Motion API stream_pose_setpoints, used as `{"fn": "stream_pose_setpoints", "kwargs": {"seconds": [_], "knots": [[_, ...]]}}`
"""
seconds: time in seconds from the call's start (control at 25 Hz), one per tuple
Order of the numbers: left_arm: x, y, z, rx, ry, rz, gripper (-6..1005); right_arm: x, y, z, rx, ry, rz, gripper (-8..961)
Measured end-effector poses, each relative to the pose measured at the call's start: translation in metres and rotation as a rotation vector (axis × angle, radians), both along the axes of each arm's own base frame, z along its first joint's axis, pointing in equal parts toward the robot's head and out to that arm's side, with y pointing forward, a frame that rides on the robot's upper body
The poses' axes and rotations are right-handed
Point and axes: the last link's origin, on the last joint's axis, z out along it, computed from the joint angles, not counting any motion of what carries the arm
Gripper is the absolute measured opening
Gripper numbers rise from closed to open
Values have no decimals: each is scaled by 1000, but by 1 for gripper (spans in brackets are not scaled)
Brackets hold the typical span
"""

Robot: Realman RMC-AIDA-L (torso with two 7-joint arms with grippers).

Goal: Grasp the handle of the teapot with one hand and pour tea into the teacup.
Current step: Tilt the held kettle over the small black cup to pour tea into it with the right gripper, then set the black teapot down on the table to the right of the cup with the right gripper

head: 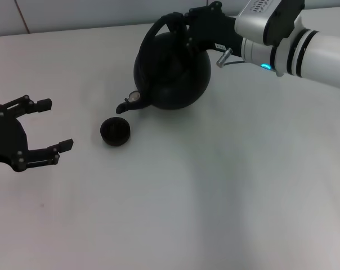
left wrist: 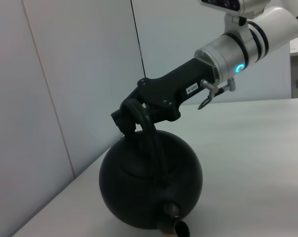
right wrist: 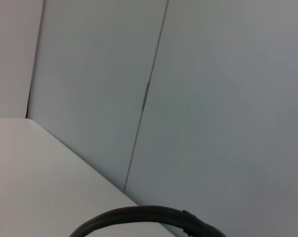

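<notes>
The round black teapot is tilted, its spout pointing down toward the small dark teacup just below and left of it. My right gripper is shut on the arched black handle at the pot's top. From the left wrist view the teapot leans toward the camera, with the right gripper clamped on the handle. A curve of the handle shows in the right wrist view. My left gripper stands open at the left, apart from the cup.
The white table runs to a pale wall behind the teapot. The right arm reaches in from the upper right.
</notes>
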Motion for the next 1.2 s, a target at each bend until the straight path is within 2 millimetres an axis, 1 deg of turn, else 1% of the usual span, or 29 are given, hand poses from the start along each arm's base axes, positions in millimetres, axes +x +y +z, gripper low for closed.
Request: {"fn": "stream_pose_setpoints", "kwargs": {"seconds": [0.2,0.36,0.6,0.84,1.2], "knots": [[-1,1,0,5,4,3,858,3,-2,-1,-6,10,-15,110],[-1,1,0,6,4,3,858,6,-4,0,3,51,-40,110],[-1,0,0,6,5,4,858,18,-9,3,12,75,-80,110],[-1,0,1,7,4,4,858,30,-16,11,44,151,-130,109],[1,2,2,11,8,-7,858,42,-24,15,61,212,-180,109]]}}
